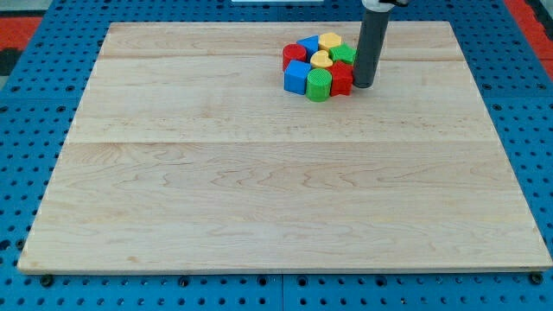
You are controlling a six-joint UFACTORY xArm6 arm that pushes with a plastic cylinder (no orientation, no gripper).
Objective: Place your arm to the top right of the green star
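Note:
My tip (363, 85) rests on the wooden board (259, 190) at the right edge of a tight cluster of blocks near the view's top. The green star (344, 53) sits at the cluster's upper right, partly hidden behind my rod. My tip is just below and to the right of it, touching or almost touching a red block (341, 79). The cluster also holds a yellow block (329, 41), a blue block (307, 46), a red block (293, 57), a small yellow block (320, 60), a blue cube (298, 78) and a green cylinder (319, 85).
The board lies on a blue perforated table (26, 130). The board's top edge (259, 23) runs just above the cluster.

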